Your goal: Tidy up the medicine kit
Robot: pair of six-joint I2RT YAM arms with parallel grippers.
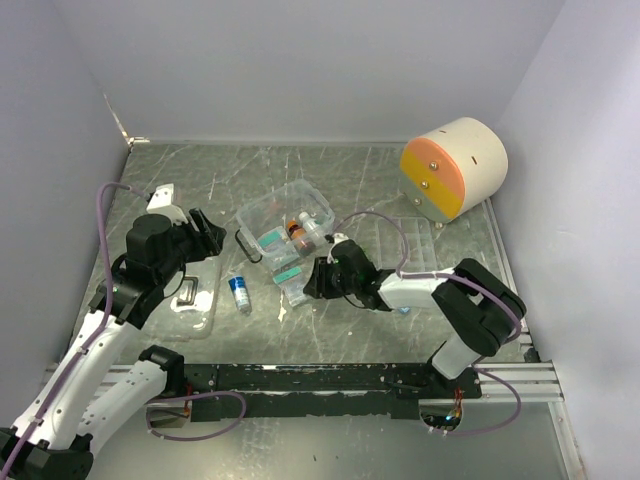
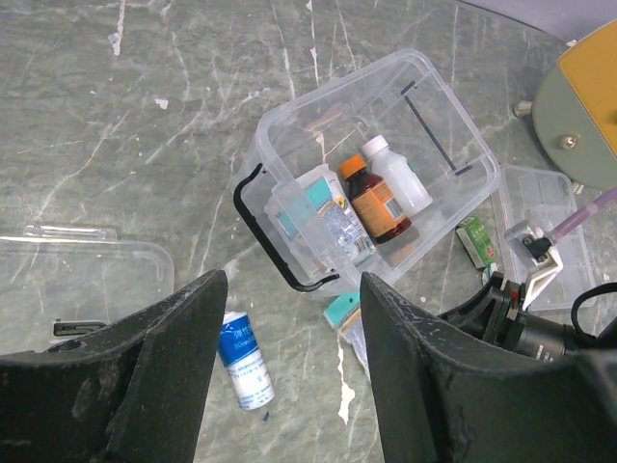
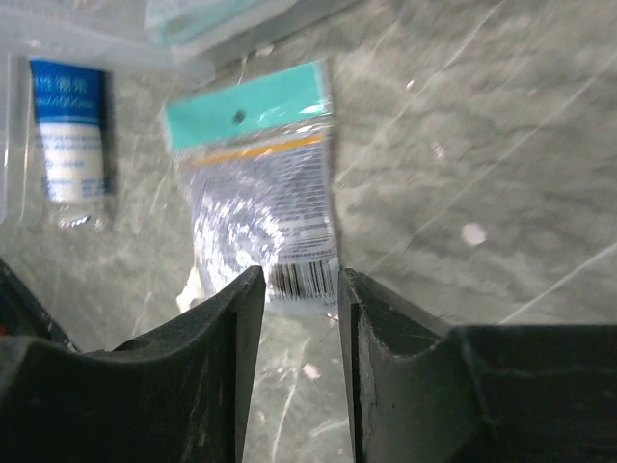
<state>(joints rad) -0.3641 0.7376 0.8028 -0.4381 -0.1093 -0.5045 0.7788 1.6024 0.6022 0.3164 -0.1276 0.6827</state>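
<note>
The clear medicine kit box [image 1: 258, 212] stands open mid-table, holding a brown bottle [image 2: 376, 203], a white bottle [image 2: 397, 178] and teal-marked packets. Its clear lid [image 1: 200, 305] with the black handle lies at the left, its divided tray [image 1: 415, 245] at the right. A teal-topped plastic packet [image 3: 255, 183] lies flat in front of the box. My right gripper [image 3: 301, 280] is open a little, its tips straddling the packet's barcode end. My left gripper [image 2: 289, 376] is open and empty above the table, between the lid and the box. A blue and white tube [image 2: 246, 362] lies below it.
A large cream cylinder with an orange face [image 1: 455, 168] stands at the back right. A small green box [image 2: 474, 239] lies between the kit box and the tray. Grey walls close the table on three sides.
</note>
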